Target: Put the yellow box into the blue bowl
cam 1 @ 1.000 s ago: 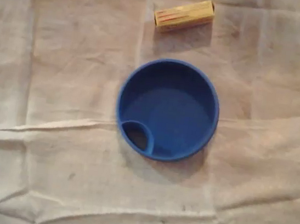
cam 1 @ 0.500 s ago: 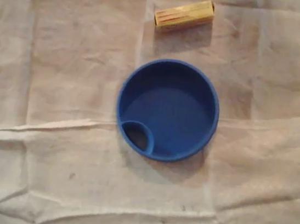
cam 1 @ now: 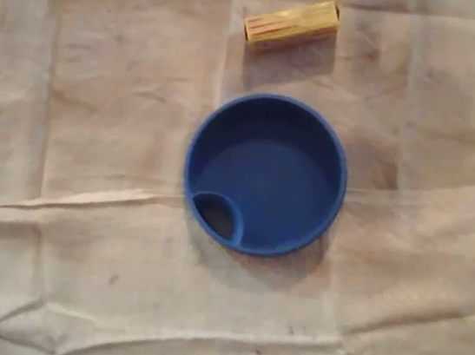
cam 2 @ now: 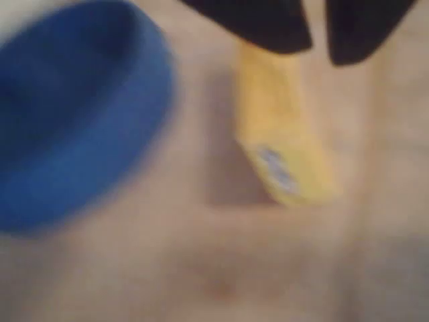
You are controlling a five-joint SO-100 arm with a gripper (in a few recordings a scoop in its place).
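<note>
Nothing has shifted in the overhead view over the last second: the yellow box (cam 1: 291, 23), a long cardboard block with red stripes, lies tilted on the creased beige cloth (cam 1: 75, 279) over the table, apart from the round, smooth blue bowl (cam 1: 201, 138). In the blurred wrist view the hand (cam 2: 320, 54) hangs above the box, its dark fingers (cam 2: 268, 27) parted by a thin slit; whether spread or closed, I cannot tell.

Pincer (cam 2: 320, 48): two black fingers (cam 2: 268, 23), matte, blunt-tipped, blurred.
</note>
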